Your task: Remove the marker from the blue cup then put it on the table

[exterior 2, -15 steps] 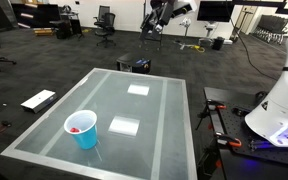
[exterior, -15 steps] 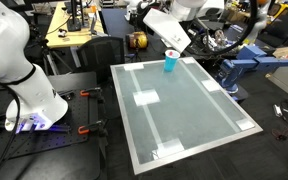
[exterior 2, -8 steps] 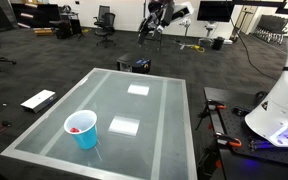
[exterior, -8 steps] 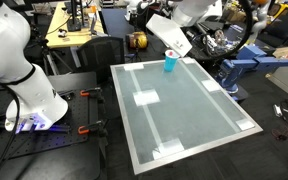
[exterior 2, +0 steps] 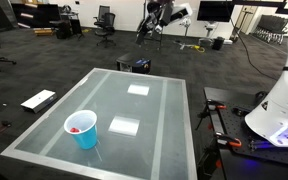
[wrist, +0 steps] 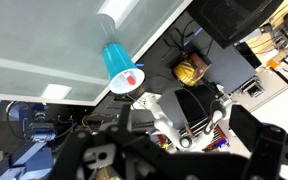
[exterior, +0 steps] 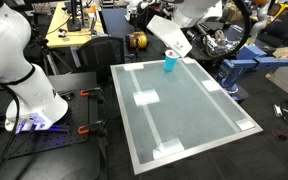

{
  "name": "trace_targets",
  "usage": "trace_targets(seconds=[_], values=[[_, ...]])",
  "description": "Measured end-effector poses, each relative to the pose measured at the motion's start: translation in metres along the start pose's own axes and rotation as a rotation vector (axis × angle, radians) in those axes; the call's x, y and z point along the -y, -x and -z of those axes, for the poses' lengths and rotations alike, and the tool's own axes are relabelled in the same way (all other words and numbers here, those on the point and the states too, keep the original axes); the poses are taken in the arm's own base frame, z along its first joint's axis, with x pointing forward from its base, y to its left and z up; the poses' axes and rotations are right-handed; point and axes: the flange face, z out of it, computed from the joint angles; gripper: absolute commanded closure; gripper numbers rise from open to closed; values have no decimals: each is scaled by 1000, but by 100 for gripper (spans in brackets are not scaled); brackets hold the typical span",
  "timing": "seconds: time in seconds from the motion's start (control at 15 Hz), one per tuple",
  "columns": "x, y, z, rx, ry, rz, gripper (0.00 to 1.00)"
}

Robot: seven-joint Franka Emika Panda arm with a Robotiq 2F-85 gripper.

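The blue cup [exterior: 170, 62] stands near an edge of the grey-green table [exterior: 189, 120]; it also shows in an exterior view [exterior 2: 82, 130] and in the wrist view [wrist: 119, 62]. The red marker [exterior 2: 76, 128] stands inside it, and its red tip shows at the cup's rim in the wrist view [wrist: 131, 80]. My gripper [wrist: 174, 160] hangs well above and away from the cup. Its dark fingers [wrist: 92, 150] are spread wide with nothing between them. The arm's end shows high up in an exterior view [exterior 2: 156, 15].
White tape squares [exterior 2: 125, 126] mark the table top. A white robot base [exterior: 19, 70] stands beside the table. A yellow spool [exterior: 137, 40], chairs and benches lie beyond the table's edge. A flat white box [exterior 2: 38, 100] lies on the floor.
The arm has shifted slightly at the top of both exterior views. The cup and marker have not moved.
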Motion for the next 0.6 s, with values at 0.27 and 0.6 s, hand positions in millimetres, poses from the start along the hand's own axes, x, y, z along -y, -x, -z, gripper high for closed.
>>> trace_targets(seconds=[0.27,0.6], values=[[-6,0,-16,-73,-37,65,0],[-12,-10,-44,-127,-117,160,0]])
